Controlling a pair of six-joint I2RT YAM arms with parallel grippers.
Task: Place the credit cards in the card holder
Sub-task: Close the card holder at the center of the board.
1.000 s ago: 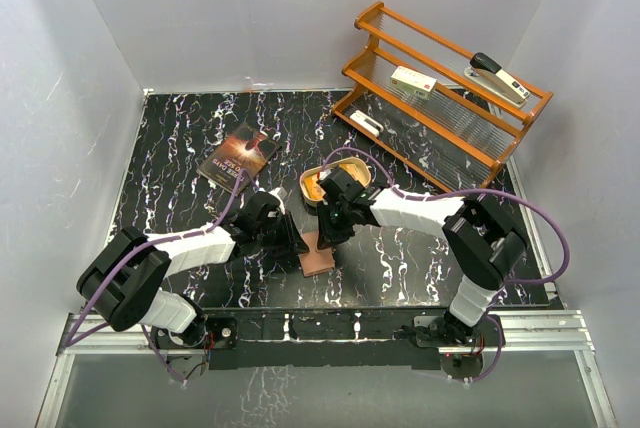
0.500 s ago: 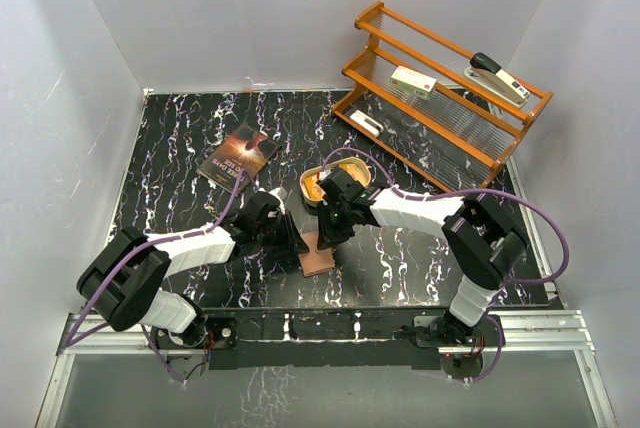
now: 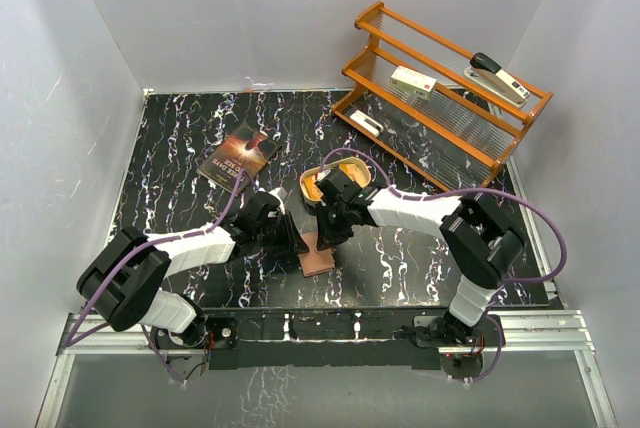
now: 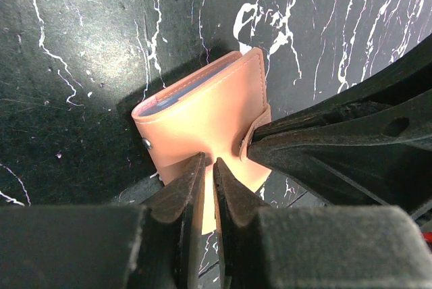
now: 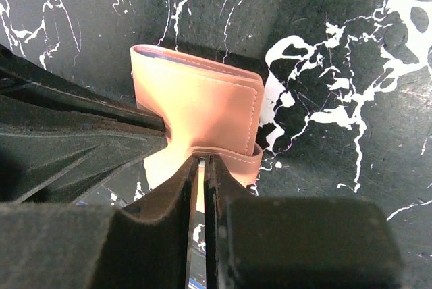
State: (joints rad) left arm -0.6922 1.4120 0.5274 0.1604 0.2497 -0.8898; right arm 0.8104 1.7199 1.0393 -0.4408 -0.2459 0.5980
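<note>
Between the nearly closed fingers of the left gripper [image 4: 208, 162] sat the lower edge of the card holder [image 4: 202, 110], with a pale sliver of its leather showing in the thin gap between the 2 fingers. Opposite it, the right gripper [image 5: 200, 161] had its 2 fingers just as narrow, pinched on the snap tab [image 5: 226, 157] that wrapped around the holder's free edge. Both grippers met at the same side of the holder, their black fingertips just beside each other.

The reddish-brown holder was folded, its smooth outer face turned toward both wrist cameras and tilted up off the black marbled table [image 3: 180, 138]. Along its open top edge a bluish-grey strip showed between the leather layers, the edges of credit cards [image 4: 182, 88] already inside; how many could not be told.

From above, the holder lay near the front middle of the table, with both arms reaching inward to it. Just behind the right arm's wrist stood a tan oval tin [image 3: 312, 188]. A dark book [image 3: 238, 156] lay farther back on the left. A wooden rack [image 3: 440, 138] at the back right held a white box [image 3: 413, 82] and a stapler [image 3: 500, 76].
</note>
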